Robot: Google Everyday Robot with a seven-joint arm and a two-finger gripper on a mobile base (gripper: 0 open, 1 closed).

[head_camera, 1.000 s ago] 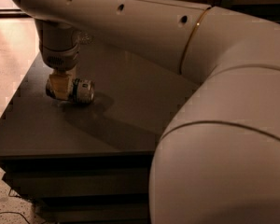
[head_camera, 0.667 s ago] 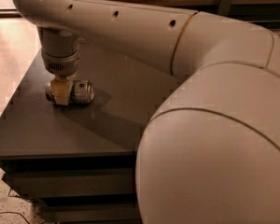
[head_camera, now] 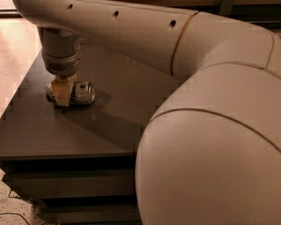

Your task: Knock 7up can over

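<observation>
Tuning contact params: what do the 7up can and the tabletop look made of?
7up can, lying on its side: probably thin aluminium, silvery and glossy, with bright glints along its body. Table: a smooth, dark grey matte slab with only a soft sheen. It could be laminate or painted board; I cannot tell which. The gripper is down over the can's left part.

Hand (head_camera: pixel 61 95) over 7up can (head_camera: pixel 82 93), hiding its middle; arm (head_camera: pixel 215 135) cut off right

Camera looks down past the arm (head_camera: pixel 131 27) at gripper (head_camera: pixel 62 96), far-left on table (head_camera: pixel 61 135).
</observation>
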